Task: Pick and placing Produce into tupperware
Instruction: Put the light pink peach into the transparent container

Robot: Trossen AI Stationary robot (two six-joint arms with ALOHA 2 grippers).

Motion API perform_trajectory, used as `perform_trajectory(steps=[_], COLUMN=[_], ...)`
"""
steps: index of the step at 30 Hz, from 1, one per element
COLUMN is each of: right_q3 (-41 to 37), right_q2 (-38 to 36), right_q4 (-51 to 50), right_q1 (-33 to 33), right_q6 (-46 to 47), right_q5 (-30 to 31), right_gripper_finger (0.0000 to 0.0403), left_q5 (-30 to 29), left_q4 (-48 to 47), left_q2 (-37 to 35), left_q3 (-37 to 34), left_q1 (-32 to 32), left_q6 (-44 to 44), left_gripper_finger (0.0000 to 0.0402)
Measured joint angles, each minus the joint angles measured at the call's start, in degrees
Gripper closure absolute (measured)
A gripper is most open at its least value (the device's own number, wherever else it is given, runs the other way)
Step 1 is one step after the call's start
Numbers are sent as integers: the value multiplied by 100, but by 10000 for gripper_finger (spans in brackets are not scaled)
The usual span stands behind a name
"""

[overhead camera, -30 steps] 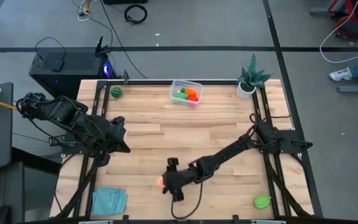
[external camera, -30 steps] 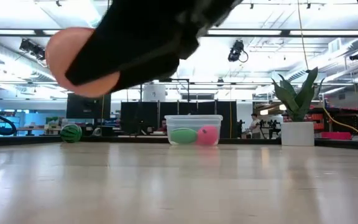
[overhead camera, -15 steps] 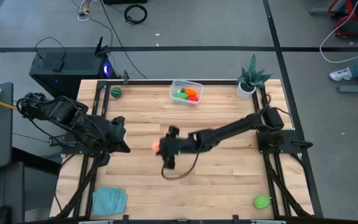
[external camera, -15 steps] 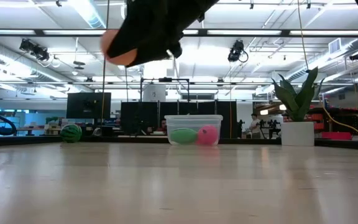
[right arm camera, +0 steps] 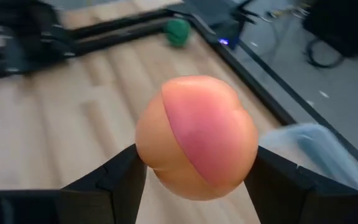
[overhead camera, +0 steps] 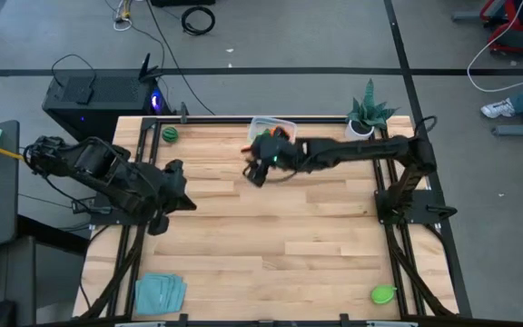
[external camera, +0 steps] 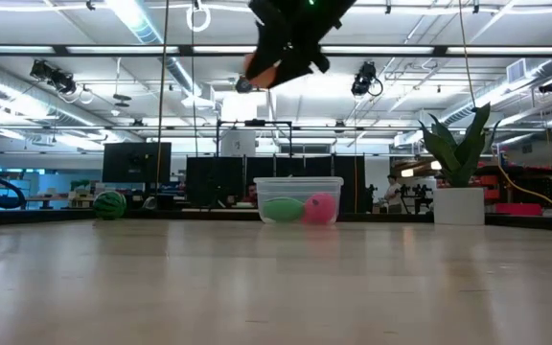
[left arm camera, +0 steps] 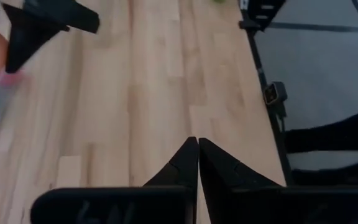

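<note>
- surface (overhead camera: 271, 236): wooden top, mostly bare where I'm working; teal cloth (overhead camera: 159, 292) at the near left corner, potted plant (overhead camera: 364, 116) at the far right corner.
- right arm: stretched flat across the far side of the surface from its base on the right, reaching left toward the far edge. Low view puts it well above the surface.
- left arm: parked over the left side. left tool (left arm camera: 197, 163) has its fingers pressed together, nothing in them.
- tupperware (overhead camera: 271, 133): against the far edge, centre. It holds green, red and orange produce already (low view shows a green and a pink piece through the wall).
- right tool (overhead camera: 263, 163): clamped on the peach (right arm camera: 196, 135), one finger on each side, peach bulging out in front.
- key relation: the peach sits just on the near-left side of the tupperware in the high view, high above it. The wrist view has the box's clear rim just beside the peach, not under it. My read: a short shift toward the far edge, then release.
- right arm is the only one near; left is well apart.
- leftover produce: dark green piece (overhead camera: 169, 134) far left, light green piece (overhead camera: 383, 293) near right corner.
</note>
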Motion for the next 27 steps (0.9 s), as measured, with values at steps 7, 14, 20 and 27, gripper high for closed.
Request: perform_trajectory(steps=[7, 14, 20, 27], right_q3=[0, -2, -2, -2], right_q2=[-132, -3, 290, 635], right_q4=[-1031, -1345, -1490, -1499], right_q1=[-793, -1519, -1976, -2274], right_q6=[-12, 16, 265, 348], right_q5=[-39, -236, -712, -904], right_gripper_finger=[153, 155, 155, 155], left_q5=[-183, -180, -180, -223], left_q4=[393, 658, 675, 671], left_q2=[0, 2, 2, 2], left_q3=[1, -1, -1, 0], left_q1=[370, 716, 956, 1152], left_q6=[-2, 0, -2, 2], left_gripper_finger=[396, 381, 396, 380])
